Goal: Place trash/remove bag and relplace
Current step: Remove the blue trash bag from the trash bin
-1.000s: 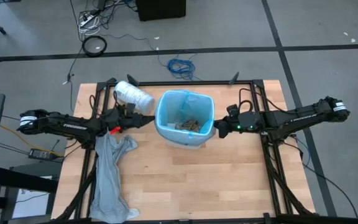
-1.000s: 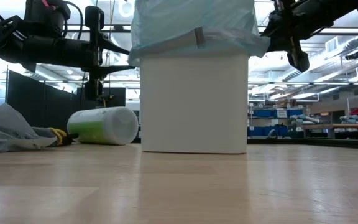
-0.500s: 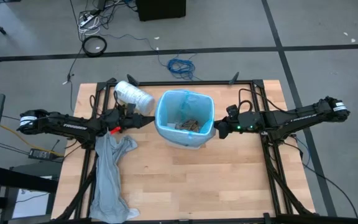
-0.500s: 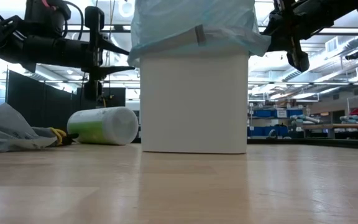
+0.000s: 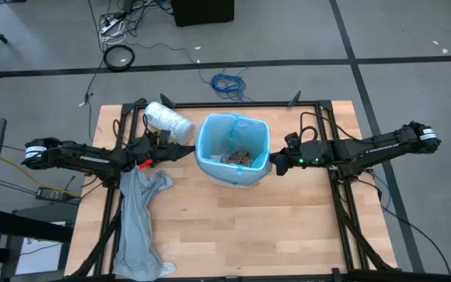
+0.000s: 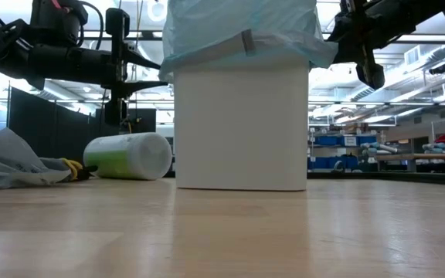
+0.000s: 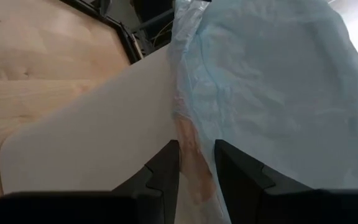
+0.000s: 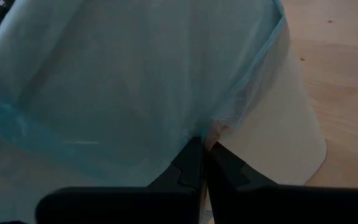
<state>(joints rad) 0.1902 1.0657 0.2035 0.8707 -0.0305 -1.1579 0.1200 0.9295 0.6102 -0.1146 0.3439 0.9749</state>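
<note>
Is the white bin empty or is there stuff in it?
Not empty. The high view shows dark scraps lying at the bottom of the blue bag lining the bin.
</note>
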